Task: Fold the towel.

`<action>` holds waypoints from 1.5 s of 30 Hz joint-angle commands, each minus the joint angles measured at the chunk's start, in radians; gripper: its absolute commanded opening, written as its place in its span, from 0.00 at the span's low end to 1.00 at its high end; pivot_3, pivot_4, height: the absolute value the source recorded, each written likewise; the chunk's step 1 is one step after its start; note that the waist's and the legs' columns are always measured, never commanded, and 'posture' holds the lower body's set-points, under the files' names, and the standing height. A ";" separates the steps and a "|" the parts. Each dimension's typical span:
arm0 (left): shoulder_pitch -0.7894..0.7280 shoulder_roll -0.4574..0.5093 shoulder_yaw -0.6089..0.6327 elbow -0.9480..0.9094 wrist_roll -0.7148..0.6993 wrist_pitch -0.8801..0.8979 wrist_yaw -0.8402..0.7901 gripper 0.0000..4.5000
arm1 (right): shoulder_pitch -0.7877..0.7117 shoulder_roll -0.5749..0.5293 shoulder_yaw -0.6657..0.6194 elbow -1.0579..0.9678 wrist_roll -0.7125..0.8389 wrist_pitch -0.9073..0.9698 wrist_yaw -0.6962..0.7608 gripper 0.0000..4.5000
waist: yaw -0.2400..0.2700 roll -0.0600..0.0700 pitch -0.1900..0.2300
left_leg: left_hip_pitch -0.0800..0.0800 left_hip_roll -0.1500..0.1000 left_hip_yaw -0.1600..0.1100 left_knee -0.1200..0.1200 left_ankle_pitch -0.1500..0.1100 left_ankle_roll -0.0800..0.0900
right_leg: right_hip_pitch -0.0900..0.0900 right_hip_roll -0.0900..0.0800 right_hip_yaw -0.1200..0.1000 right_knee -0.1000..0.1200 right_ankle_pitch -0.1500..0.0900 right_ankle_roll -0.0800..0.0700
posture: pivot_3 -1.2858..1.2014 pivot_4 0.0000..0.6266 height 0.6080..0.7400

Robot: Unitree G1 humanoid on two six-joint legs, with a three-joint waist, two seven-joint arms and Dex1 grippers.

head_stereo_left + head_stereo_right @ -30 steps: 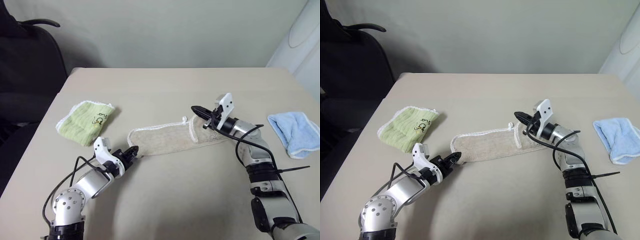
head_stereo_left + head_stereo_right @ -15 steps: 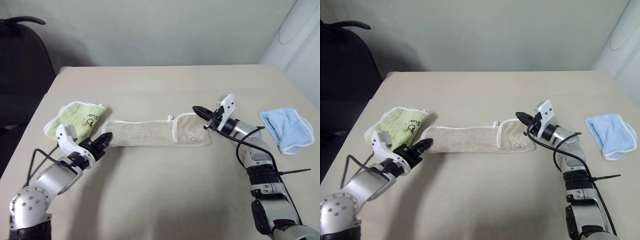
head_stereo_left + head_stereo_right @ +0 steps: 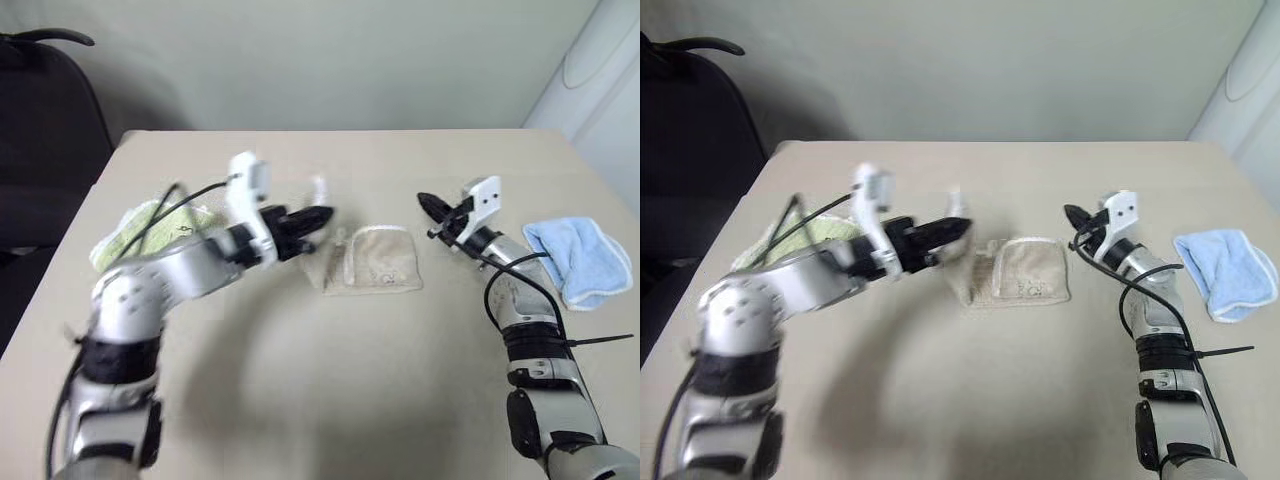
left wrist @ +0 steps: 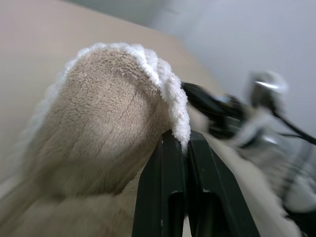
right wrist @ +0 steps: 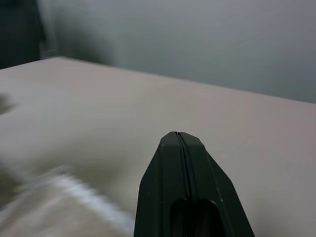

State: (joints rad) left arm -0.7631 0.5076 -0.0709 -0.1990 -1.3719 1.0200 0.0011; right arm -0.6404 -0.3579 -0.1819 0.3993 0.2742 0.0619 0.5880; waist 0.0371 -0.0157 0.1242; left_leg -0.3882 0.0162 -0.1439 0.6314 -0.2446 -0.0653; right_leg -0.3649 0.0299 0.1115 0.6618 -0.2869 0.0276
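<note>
Head stereo pair: high, facing forward-down over table, both arms shared. Left wrist cam: tight on towel, faces right gripper. Right wrist cam: low, across tabletop.

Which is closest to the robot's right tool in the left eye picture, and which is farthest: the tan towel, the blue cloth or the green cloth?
From the right tool, which is shut with nothing in it:
1. The towel, just beside it toward the table's middle, one end pinched in the left tool.
2. The blue cloth, out at the right edge.
3. The green cloth, far across on the left.
</note>
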 commanded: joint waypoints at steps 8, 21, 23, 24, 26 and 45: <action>-0.204 -0.229 -0.349 0.301 0.512 -0.035 -0.362 0.02 | 0.078 -0.028 -0.105 -0.146 0.021 -0.012 -0.143 0.00 | -0.006 -0.001 0.001 | -0.002 0.001 0.002 0.000 0.001 0.002 | -0.002 -0.001 0.002 0.000 0.001 0.002 | 0.52 0.24 1.00; -0.166 -0.319 0.094 0.250 0.477 -0.047 -0.382 0.69 | 0.107 -0.046 -0.059 -0.202 0.012 0.034 -0.109 0.00 | -0.007 0.000 0.001 | -0.004 0.002 0.005 0.001 0.002 0.004 | -0.005 -0.001 0.004 0.000 0.001 0.004 | 0.52 0.24 1.00; -0.151 -0.276 0.129 0.224 0.504 -0.044 -0.369 0.69 | 0.107 -0.058 -0.048 -0.207 0.015 0.042 -0.085 0.00 | -0.008 0.000 0.001 | -0.004 0.002 0.005 0.001 0.002 0.004 | -0.005 -0.001 0.004 0.000 0.001 0.004 | 0.52 0.24 1.00; -0.135 -0.246 0.141 0.209 0.518 -0.037 -0.365 0.69 | 0.106 -0.067 -0.040 -0.210 0.012 0.045 -0.075 0.00 | -0.009 0.000 0.001 | -0.004 0.002 0.006 0.001 0.002 0.004 | -0.005 -0.001 0.004 0.000 0.002 0.004 | 0.52 0.24 1.00; -0.091 -0.190 0.160 0.178 0.536 -0.021 -0.361 0.69 | 0.107 -0.083 -0.025 -0.218 0.010 0.052 -0.055 0.00 | -0.010 0.000 0.001 | -0.004 0.002 0.006 0.001 0.002 0.004 | -0.005 -0.001 0.004 0.000 0.002 0.004 | 0.52 0.24 1.00; 0.329 -0.055 0.169 -0.081 0.654 -0.193 -0.483 0.01 | 0.263 -0.109 0.133 -0.514 0.119 0.281 0.148 0.00 | -0.010 -0.002 0.001 | -0.005 0.001 0.002 0.006 0.001 0.005 | -0.003 -0.001 0.003 0.000 0.002 0.005 | 0.52 0.24 1.00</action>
State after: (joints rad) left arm -0.4075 0.4761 0.0839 -0.2537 -0.7073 0.8714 -0.4704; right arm -0.3712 -0.4769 -0.0607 -0.1069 0.4044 0.3587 0.7451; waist 0.0273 -0.0179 0.1249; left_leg -0.3933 0.0167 -0.1417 0.6376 -0.2436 -0.0603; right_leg -0.3675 0.0292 0.1141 0.6616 -0.2854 0.0328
